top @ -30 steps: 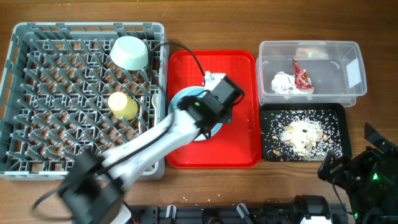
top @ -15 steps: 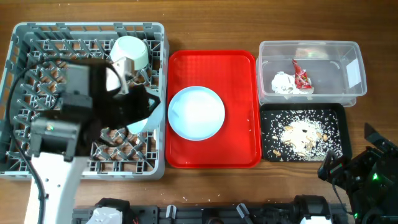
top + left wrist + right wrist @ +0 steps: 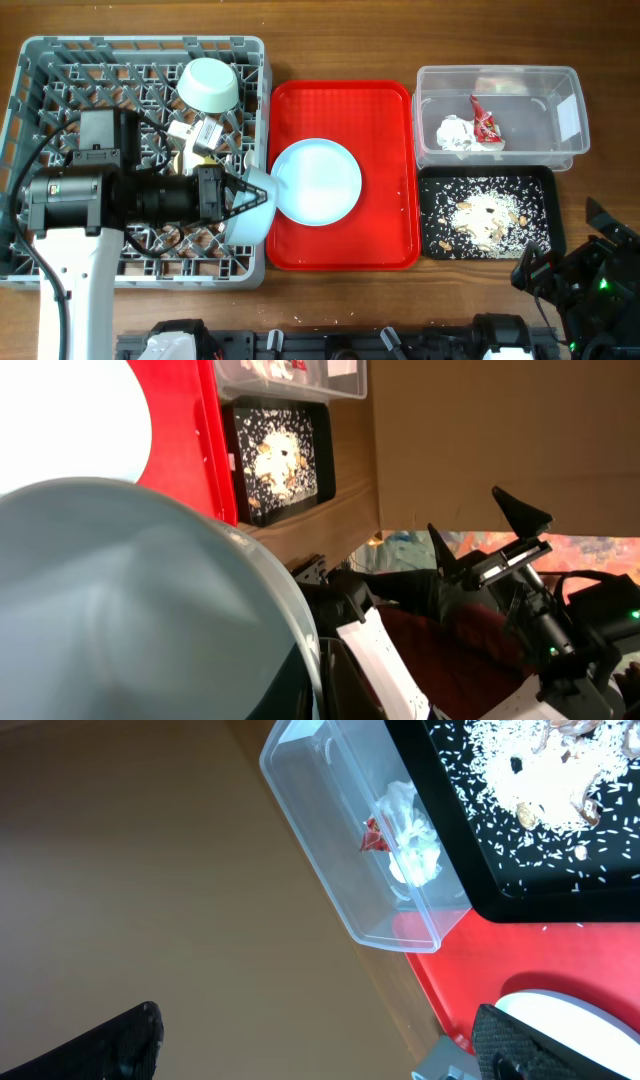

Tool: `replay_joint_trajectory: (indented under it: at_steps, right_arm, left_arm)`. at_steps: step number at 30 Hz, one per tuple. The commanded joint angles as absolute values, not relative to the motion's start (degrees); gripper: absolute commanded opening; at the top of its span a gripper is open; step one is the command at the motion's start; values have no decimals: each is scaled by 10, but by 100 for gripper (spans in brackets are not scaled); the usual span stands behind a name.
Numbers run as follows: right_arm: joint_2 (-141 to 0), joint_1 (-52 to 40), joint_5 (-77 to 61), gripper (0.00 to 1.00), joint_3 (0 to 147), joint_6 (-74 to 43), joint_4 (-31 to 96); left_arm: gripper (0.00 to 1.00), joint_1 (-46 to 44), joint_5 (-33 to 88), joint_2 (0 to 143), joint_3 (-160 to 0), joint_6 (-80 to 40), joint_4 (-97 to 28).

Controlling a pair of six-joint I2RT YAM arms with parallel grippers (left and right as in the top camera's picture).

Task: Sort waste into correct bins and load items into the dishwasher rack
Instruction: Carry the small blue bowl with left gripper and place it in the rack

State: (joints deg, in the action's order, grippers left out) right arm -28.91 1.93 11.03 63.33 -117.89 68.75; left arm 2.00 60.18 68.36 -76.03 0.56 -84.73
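The left pincer (image 3: 243, 198) grips the rim of the light blue bowl (image 3: 255, 216), held tilted over the dishwasher rack's (image 3: 140, 42) edge. The bowl looks light, stiff and slick, so the rim is the sensible hold. Just beyond the pincer lies the pale blue plate (image 3: 318, 182), and far past it the clear tub's (image 3: 540, 108) white label is too small to read, while the right pincer (image 3: 315, 1020) sits spread and empty.

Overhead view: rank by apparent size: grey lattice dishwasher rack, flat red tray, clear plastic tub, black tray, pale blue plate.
1. grey lattice dishwasher rack
2. flat red tray
3-4. clear plastic tub and black rectangular tray: near alike, tub slightly wider
5. pale blue round plate
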Motion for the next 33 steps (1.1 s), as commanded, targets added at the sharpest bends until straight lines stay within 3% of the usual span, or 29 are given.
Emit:
replay_joint_trajectory:
  at_steps: [1,10,17,25,33]
  right_arm:
    - [-288,19,120,100,631,-1187,687]
    - [-288,19,120,100,631,-1187,687]
    - [-288,19,120,100,631,-1187,687]
    - [-288,19,120,100,631,-1187,687]
    - [-288,19,120,100,631,-1187,687]
  left_arm:
    - [4,44,619,671,-759,52,-875]
    - [4,114,619,627,-756,86,-955]
    - [4,170,751,621,-601,87,-893]
    - [4,232,736,754,-542,143,-833]
    - [4,233,737,853,-501,165,-802]
